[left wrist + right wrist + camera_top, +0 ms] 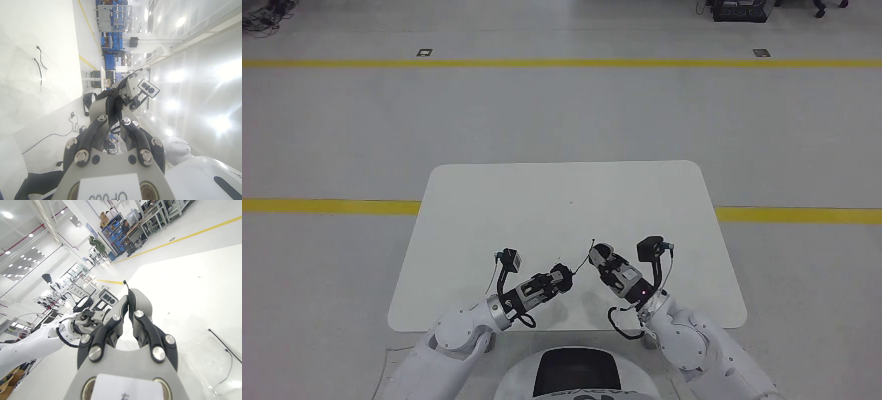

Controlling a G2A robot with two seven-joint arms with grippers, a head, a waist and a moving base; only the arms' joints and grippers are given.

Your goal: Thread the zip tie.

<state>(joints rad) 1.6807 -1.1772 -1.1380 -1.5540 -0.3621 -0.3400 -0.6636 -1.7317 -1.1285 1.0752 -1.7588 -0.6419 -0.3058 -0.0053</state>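
A thin black zip tie [583, 260] runs between my two grippers above the near part of the white table [572, 200]. My right gripper [128, 297] is shut on it, and the tie's small square head [124, 282] sticks out past the fingertips. In the top view the right gripper [597, 254] faces the left gripper [564, 276] a short way apart. The left gripper [113, 102] has its dark pads pressed together, and the strap's other end leads into it. The strap between the left pads is hidden.
A clear shallow tray [217, 370] near the table's front edge holds spare black zip ties [226, 362]; the same tray [24, 62] and spare ties [38, 65] appear in the left wrist view. The table's far half is bare white surface.
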